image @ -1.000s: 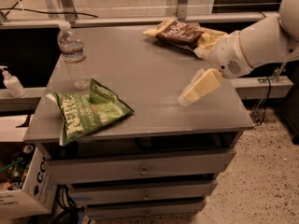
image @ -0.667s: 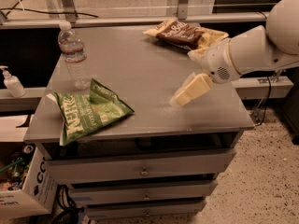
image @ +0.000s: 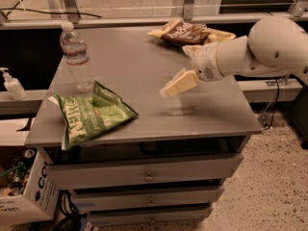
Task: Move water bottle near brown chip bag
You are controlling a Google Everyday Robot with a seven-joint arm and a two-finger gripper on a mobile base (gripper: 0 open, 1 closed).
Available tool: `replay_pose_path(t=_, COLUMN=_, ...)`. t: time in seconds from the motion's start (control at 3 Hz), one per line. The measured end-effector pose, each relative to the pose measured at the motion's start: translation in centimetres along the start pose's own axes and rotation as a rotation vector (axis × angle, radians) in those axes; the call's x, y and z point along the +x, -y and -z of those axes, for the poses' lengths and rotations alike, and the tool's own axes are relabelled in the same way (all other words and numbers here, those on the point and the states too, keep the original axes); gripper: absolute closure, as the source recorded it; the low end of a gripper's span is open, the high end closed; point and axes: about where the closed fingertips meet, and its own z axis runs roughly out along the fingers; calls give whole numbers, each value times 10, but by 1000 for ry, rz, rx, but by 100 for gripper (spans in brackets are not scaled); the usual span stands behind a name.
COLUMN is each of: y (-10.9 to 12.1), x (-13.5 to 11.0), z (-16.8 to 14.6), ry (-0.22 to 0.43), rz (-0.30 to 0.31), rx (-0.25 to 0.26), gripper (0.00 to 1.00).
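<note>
The water bottle (image: 75, 57) stands upright at the left edge of the grey cabinet top (image: 144, 66); it is clear, ribbed, with a white cap and a red-banded label. The brown chip bag (image: 185, 33) lies at the far right of the top. My gripper (image: 169, 89) reaches in from the right on a white arm (image: 260, 52) and hovers over the middle of the top. It is well to the right of the bottle and holds nothing.
A green chip bag (image: 89, 114) lies at the front left, just below the bottle. A small white pump bottle (image: 12, 84) stands on a ledge to the left. A cardboard box (image: 26, 196) sits on the floor at lower left. Drawers (image: 149, 174) are below the top.
My gripper and arm have moved leftward over the cabinet top, toward the bottle. The bottle and bags have not moved.
</note>
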Motion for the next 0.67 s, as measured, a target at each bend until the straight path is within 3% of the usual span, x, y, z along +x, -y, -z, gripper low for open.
replay_pose_path(t=0.67, y=37, x=-45, z=-57, ry=177, rz=19, rx=33, gripper=0)
